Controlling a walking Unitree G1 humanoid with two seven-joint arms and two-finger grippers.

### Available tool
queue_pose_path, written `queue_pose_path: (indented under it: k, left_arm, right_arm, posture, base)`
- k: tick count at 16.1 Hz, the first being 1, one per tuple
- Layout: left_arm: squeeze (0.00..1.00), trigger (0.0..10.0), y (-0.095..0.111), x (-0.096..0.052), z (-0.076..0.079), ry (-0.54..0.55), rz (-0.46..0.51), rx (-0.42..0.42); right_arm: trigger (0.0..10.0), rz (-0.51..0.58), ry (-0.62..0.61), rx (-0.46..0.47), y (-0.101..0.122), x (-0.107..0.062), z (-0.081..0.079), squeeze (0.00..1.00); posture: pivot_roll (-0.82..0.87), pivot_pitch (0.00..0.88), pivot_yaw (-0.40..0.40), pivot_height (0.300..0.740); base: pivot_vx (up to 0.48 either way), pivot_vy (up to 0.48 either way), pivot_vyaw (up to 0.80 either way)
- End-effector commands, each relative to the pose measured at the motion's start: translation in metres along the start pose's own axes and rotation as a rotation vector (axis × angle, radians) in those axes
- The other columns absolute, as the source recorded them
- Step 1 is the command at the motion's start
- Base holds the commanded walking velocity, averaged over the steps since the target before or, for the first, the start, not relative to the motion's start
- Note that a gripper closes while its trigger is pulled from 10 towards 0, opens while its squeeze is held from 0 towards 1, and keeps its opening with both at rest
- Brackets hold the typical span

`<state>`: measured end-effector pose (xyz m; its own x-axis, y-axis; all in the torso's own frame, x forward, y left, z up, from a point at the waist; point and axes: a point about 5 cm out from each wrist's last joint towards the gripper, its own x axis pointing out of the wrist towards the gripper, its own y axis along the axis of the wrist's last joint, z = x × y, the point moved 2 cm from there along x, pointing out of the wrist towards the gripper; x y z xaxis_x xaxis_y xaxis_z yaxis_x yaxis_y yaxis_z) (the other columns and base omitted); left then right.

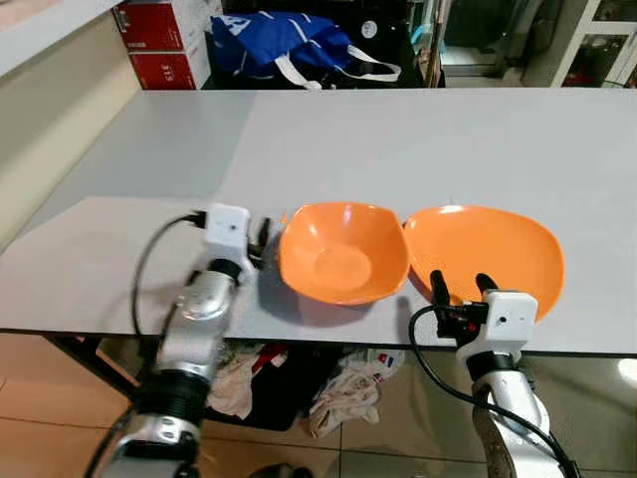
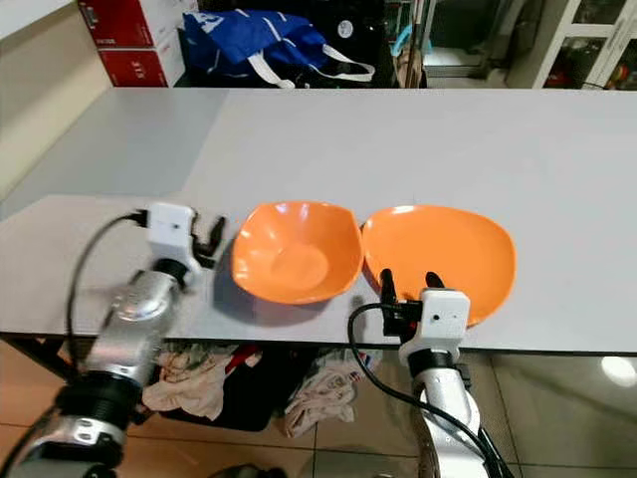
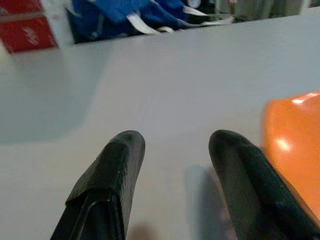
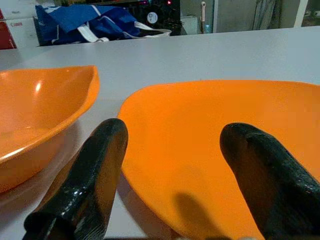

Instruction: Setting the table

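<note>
Tabletop (image 1: 418,139), pale grey, carries a glossy orange bowl (image 1: 343,252) and, just right of it, a shallow orange plate (image 1: 488,254), both rounded squares near the front edge; the plate's longer span runs left to right. The left tool (image 1: 265,239) sits just left of the bowl, fingers spread, grasping nothing. The right tool (image 1: 461,287) hovers over the plate's near rim, fingers apart, empty.

1. Both arms are silver metal, ribbed black at the joints low in the frame.
2. A white boxy block caps each wrist.
3. The left gripper (image 1: 267,237) and right gripper (image 1: 460,288) each carry two long, glossy black fingers.
4. A black cable loops beside each arm.
</note>
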<state>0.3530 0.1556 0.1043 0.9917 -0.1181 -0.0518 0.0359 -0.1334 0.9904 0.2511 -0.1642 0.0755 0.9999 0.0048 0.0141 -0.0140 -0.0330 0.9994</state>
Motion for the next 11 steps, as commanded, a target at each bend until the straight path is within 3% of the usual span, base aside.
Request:
queue_pose_path:
  k: [1,2,4,6,8,11]
  left_arm:
    - [0.00,10.0,0.006,-0.004,-0.014,0.049,0.036,0.049]
    - [0.00,10.0,0.005,-0.011,-0.027,0.088,0.040,0.051]
    - [0.00,10.0,0.003,-0.018,-0.028,0.071,0.038,0.050]
    - [0.00,10.0,0.010,-0.023,-0.019,0.029,0.078,0.027]
    - [0.00,10.0,0.026,-0.015,-0.002,-0.022,0.119,0.028]
    - [0.00,10.0,0.032,-0.009,0.012,-0.075,0.126,0.005]
  right_arm:
    - [10.0,0.014,0.009,-0.006,0.004,0.001,-0.002,0.00]
    - [10.0,0.014,0.009,-0.004,0.003,0.001,-0.002,0.00]
    - [10.0,0.011,0.011,-0.002,0.002,0.001,-0.002,0.00]
    - [10.0,0.007,0.013,-0.002,0.001,0.002,-0.001,0.00]
    - [10.0,0.005,0.015,-0.002,0.000,0.006,0.000,0.00]
    - [10.0,0.009,0.013,0.002,0.001,0.009,0.000,0.00]
  posture:
    - [-0.07,0.000,0.088,0.740]
    - [-0.06,0.000,0.085,0.740]
    - [-0.05,0.000,0.082,0.740]
    - [-0.04,0.000,0.077,0.740]
    - [-0.04,0.000,0.075,0.740]
    - [-0.04,0.000,0.076,0.740]
  base:
    - [0.000,0.000,0.00]
    - [0.000,0.000,0.00]
    - [0.000,0.000,0.00]
    - [0.000,0.000,0.00]
    - [0.000,0.000,0.00]
    - [0.000,0.000,0.00]
